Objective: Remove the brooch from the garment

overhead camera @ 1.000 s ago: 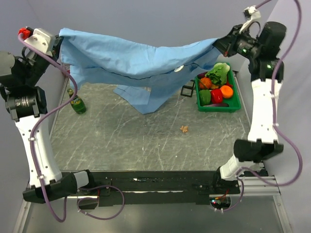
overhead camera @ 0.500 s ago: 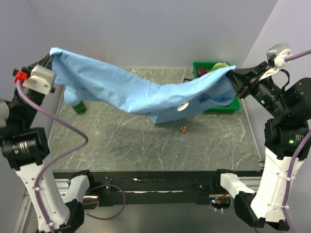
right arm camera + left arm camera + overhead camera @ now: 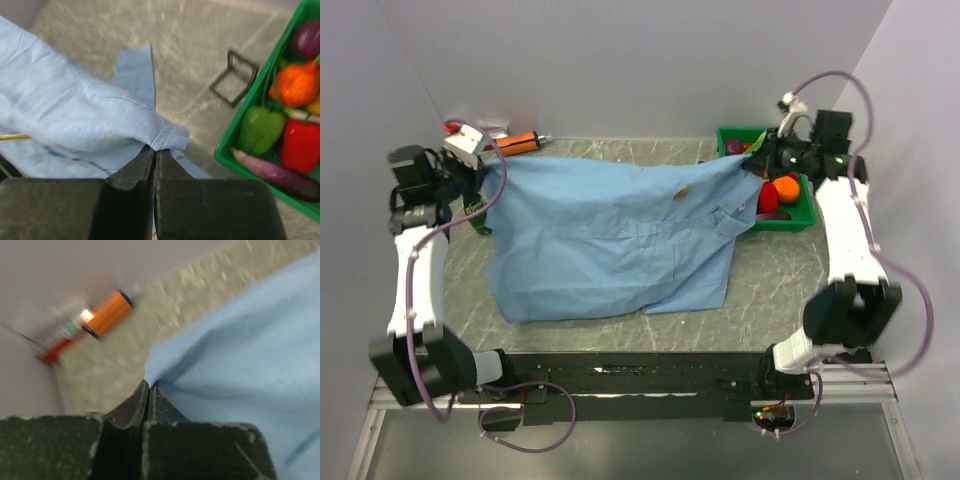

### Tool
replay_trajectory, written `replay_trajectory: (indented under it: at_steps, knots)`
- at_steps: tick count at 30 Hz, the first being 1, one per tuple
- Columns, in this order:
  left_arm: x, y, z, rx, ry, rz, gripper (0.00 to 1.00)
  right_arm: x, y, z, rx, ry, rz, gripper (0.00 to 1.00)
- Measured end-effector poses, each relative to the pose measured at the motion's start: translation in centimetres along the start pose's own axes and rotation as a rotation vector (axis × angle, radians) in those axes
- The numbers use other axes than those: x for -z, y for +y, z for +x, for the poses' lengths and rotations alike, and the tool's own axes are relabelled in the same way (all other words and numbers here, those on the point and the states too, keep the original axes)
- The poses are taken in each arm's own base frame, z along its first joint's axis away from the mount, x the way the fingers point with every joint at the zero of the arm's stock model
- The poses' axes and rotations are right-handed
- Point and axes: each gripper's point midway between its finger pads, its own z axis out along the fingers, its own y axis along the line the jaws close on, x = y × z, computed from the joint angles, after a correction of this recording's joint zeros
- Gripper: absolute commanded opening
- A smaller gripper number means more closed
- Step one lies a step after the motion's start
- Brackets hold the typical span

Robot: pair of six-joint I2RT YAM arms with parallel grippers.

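Brooch: a tiny brownish-gold speck on top of the garment, in its far right part, nearer the right pincer than the left. Too small to tell whether it is pinned through the cloth.
Garment: a light blue shirt spread wide over the worktop, fairly flat with soft creases. Its two far corners are raised and pinched, and its near edge lies on the surface.
Left pincer: at the far left corner of the shirt. The wrist view shows it with the jaws pressed together on a small peak of blue cloth.
Right pincer: at the far right corner. In its own view the jaws are clamped on a bunched fold of the cloth.
Worktop: grey and marbled, bare along the right and near sides of the shirt.
Tray: green, just beside the right pincer, with the shirt's right edge reaching its wall. It holds an orange fruit, a green pepper and a red pepper.
Black frame: a small square wire shape on the worktop beside the tray.
Orange tube: at the far left edge by the wall, blurred in the left wrist view.
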Motion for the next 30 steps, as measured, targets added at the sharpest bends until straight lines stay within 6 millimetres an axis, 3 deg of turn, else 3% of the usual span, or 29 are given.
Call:
replay_trajectory:
  at_steps: [2, 4, 7, 9, 10, 11, 13, 14, 15, 16, 21, 26, 30]
  knots:
    - [-2.5, -1.0, 5.2, 0.081, 0.101, 0.057, 0.01, -3.0, -2.4, 3.0, -0.07, 0.096, -0.003, 0.0]
    - [-4.4, -2.2, 8.8, 0.138, 0.173, 0.11, 0.01, -5.6, -4.2, 5.5, -0.119, 0.174, 0.001, 0.0]
    - [-6.9, -3.7, 11.9, 0.182, 0.233, 0.161, 0.01, -9.1, -5.7, 8.7, -0.134, 0.274, 0.01, 0.0]
    - [-8.2, -4.2, 13.6, 0.196, 0.266, 0.169, 0.01, -11.7, -5.6, 9.8, -0.108, 0.325, 0.001, 0.0]
    - [-8.9, -4.3, 14.3, 0.204, 0.283, 0.167, 0.01, -12.7, -5.4, 9.9, -0.089, 0.336, -0.004, 0.05]
    - [-9.6, -4.1, 14.9, 0.209, 0.3, 0.153, 0.01, -14.0, -5.2, 10.1, -0.069, 0.348, -0.007, 0.25]
    - [-10.7, -3.0, 15.9, 0.215, 0.327, 0.106, 0.01, -16.2, -5.0, 10.0, -0.028, 0.355, 0.001, 0.37]
    - [-11.1, -2.1, 16.2, 0.213, 0.338, 0.07, 0.03, -16.9, -5.0, 10.1, -0.011, 0.361, 0.012, 0.49]
    - [-11.5, -1.2, 16.4, 0.211, 0.346, 0.033, 0.22, -17.5, -5.2, 10.1, 0.004, 0.361, 0.024, 0.55]
    - [-11.7, -0.4, 16.4, 0.209, 0.349, -0.002, 0.32, -17.8, -5.5, 10.1, 0.013, 0.36, 0.043, 0.59]
    - [-12.0, 2.4, 14.6, 0.207, 0.318, -0.108, 0.51, -17.5, -7.1, 9.6, 0.033, 0.353, 0.107, 0.69]
    - [-11.5, 1.3, 11.3, 0.21, 0.244, -0.062, 0.52, -16.2, -5.8, 9.0, 0.091, 0.337, 0.059, 0.59]
    - [-10.6, -3.6, 8.5, 0.185, 0.182, 0.101, 0.47, -14.3, -2.2, 10.4, 0.214, 0.359, -0.042, 0.53]
